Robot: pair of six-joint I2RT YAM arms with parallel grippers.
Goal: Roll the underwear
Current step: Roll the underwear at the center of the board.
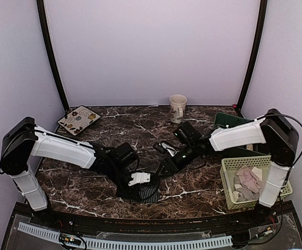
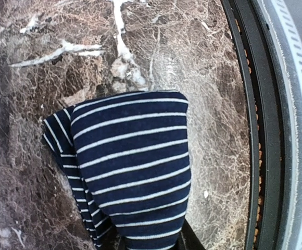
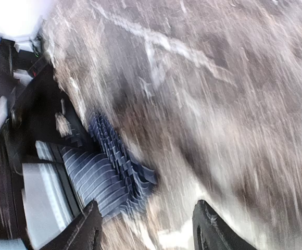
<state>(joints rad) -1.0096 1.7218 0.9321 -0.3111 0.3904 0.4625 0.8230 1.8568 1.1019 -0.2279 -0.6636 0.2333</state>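
Underwear of dark navy [image 2: 133, 166] with thin white stripes lies near the front edge of the desk [image 1: 78, 183], about in the middle between the two arm bases, on the brown marble surface. It is bunched into a thick, rounded bundle, with one folded edge showing on its side. The left pincer [image 1: 140, 182] comes to it from the left side and pinches it: in the left wrist view the cloth sits between the two dark fingers [image 2: 188, 240] and covers most of them, so only their tips show at the bottom. The right pincer [image 3: 148, 229] is just behind the bundle and a little to the right. Its jaws are spread and nothing is between them; the right wrist view is blurred, but the striped cloth is seen beside the fingers, not inside them. Further right, near the right arm base, stands a pale green basket [image 1: 225, 179], and the pink underwear [image 1: 247, 179] lies inside it in a loose heap. At the far edge of the desk a beige mug [image 1: 178, 108] stands upright near the middle, and a square patterned tile [image 1: 79, 120] lies in the far left corner.
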